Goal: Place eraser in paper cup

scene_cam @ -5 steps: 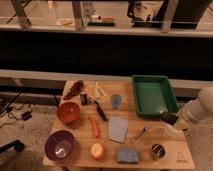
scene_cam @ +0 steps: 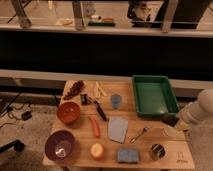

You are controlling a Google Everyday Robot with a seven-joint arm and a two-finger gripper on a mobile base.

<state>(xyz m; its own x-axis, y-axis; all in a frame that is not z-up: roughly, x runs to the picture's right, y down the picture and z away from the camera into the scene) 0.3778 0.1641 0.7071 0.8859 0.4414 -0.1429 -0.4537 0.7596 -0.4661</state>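
Gripper [scene_cam: 171,121] at the table's [scene_cam: 172,156] right edge; wide or narrow, we cannot tell. Paper cup [scene_cam: 116,101] stands well to its left. We should first identify the eraser, then descend vertically.

Matt paper cup [scene_cam: 116,101] — wooden table [scene_cam: 127,112] — hand [scene_cam: 171,120] right.

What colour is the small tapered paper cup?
Small tapered paper cup: blue-grey, camera view. Gripper is by the green plastic tray's near corner.
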